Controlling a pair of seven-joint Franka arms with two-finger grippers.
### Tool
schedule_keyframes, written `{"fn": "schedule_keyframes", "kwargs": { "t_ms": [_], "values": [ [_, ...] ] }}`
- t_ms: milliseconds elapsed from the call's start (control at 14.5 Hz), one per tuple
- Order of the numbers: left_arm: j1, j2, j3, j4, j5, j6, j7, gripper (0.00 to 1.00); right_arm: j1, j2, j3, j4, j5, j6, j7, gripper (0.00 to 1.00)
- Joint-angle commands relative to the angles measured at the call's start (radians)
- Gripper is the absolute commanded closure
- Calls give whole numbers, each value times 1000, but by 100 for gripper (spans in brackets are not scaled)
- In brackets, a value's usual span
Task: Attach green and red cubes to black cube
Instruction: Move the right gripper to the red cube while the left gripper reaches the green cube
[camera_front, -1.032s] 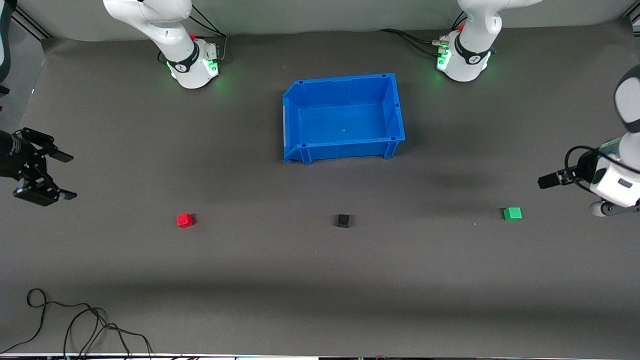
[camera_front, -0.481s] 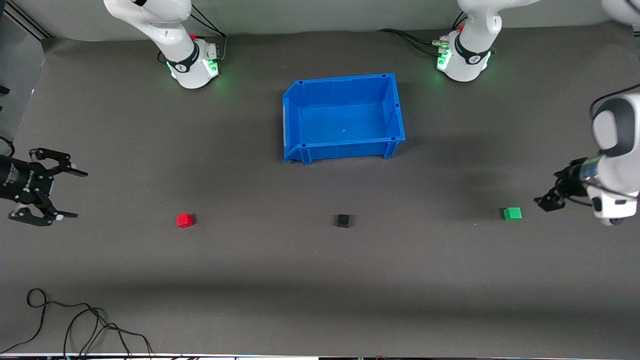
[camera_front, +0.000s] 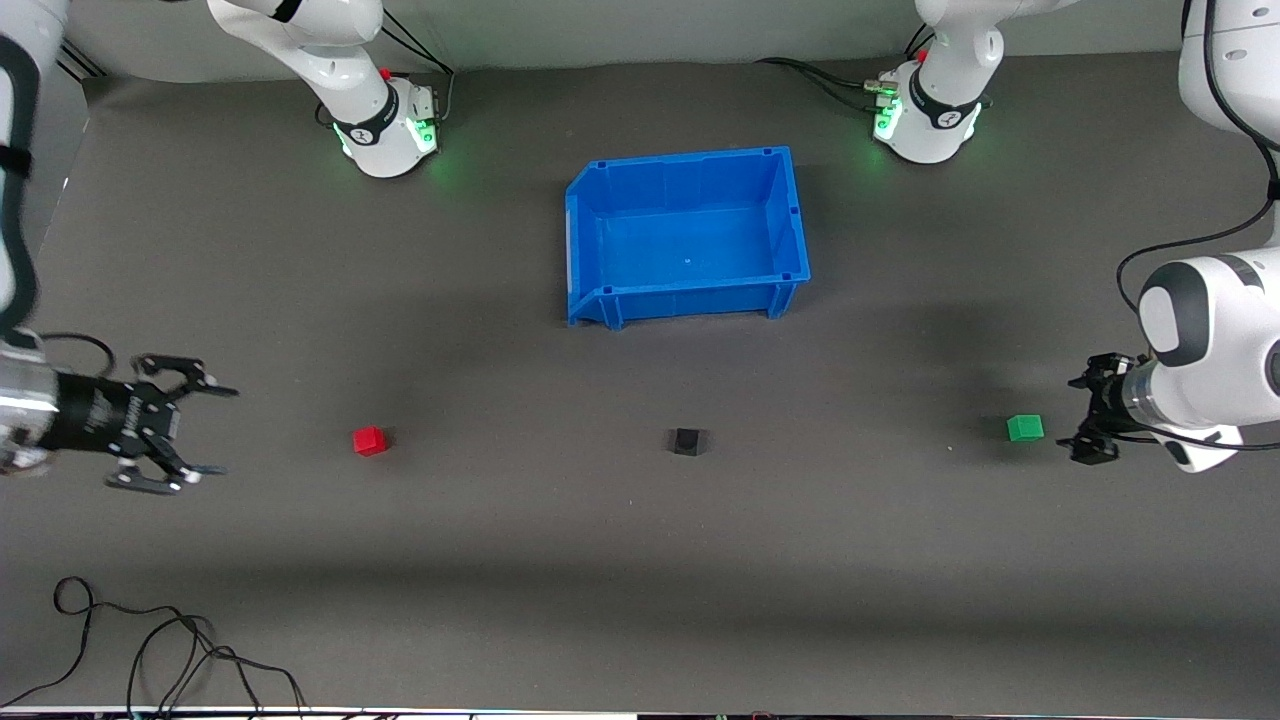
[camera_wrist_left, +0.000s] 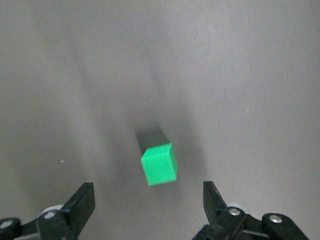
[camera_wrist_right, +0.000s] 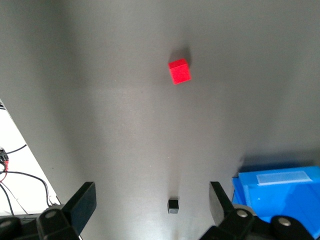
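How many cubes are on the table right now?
3, in a row nearer the front camera than the blue bin: red cube toward the right arm's end, black cube mid-table, green cube toward the left arm's end.

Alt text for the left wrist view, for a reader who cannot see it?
A green cube sits alone on the grey table, casting a small shadow. The left gripper hangs above it with open jaws at the frame's lower edge, touching nothing.
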Motion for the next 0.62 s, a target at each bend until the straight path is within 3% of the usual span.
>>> {"fn": "schedule_keyframes", "kwargs": {
  "t_ms": [0, 275, 550],
  "values": [
    [34, 42, -11, 19, -11, 48, -101, 4, 2, -4, 3, -126, 55, 119, -104, 0],
    [5, 97, -13, 19, -33, 137, -322, 2, -4, 11, 1, -304, 158, 263, -335, 0],
    [-9, 113, -13, 5, -25, 137, -321, 2, -9, 68, 1, -367, 208, 305, -486, 0]
  ]
}}
